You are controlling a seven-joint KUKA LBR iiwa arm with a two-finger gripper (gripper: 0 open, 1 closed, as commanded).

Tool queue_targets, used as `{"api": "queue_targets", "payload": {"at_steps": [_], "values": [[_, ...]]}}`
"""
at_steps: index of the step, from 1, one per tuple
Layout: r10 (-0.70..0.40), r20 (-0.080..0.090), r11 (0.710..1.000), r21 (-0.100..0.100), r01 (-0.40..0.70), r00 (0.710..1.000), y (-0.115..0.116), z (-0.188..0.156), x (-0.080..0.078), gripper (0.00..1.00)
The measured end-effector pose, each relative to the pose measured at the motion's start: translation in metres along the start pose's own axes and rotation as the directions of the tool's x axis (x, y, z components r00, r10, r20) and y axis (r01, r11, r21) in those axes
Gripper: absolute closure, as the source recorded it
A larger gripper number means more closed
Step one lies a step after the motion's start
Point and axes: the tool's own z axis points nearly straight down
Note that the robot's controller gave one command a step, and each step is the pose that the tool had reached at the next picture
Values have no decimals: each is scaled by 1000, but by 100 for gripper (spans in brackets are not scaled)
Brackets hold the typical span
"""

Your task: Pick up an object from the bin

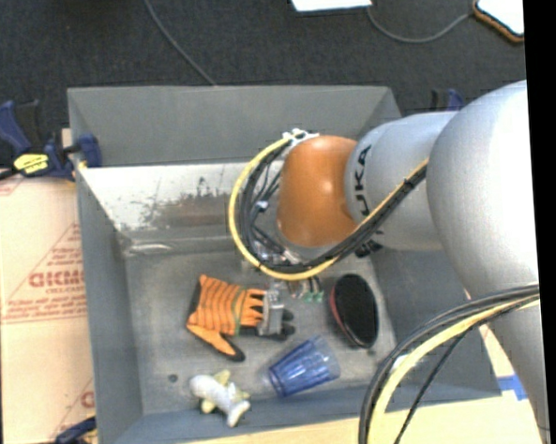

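Observation:
My gripper (pixel 276 316) hangs low in the middle of the bin, below the orange wrist cover. It sits at the right end of an orange work glove with black stripes (pixel 221 311), which lies flat on the bin floor, and it touches or overlaps that end. Just below and to the right of the gripper, a blue ribbed plastic cup (pixel 302 368) lies on its side. To the gripper's right, a black oval disc with a red rim (pixel 356 311) leans near the bin's right wall.
A small white and yellow toy figure (pixel 220 394) lies near the bin's front wall, left of the cup. The arm with its looped cables covers the back right part of the bin. Bare floor shows along the left wall.

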Motion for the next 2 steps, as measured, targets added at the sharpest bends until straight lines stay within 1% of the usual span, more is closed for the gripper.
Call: {"api": "queue_targets", "payload": {"at_steps": [1, 2], "values": [[40, -2, 999, -2, -40, 999, 3, 0, -2, 0], [2, 3, 1000, 0, -2, 1000, -1, -1, -1, 0]]}}
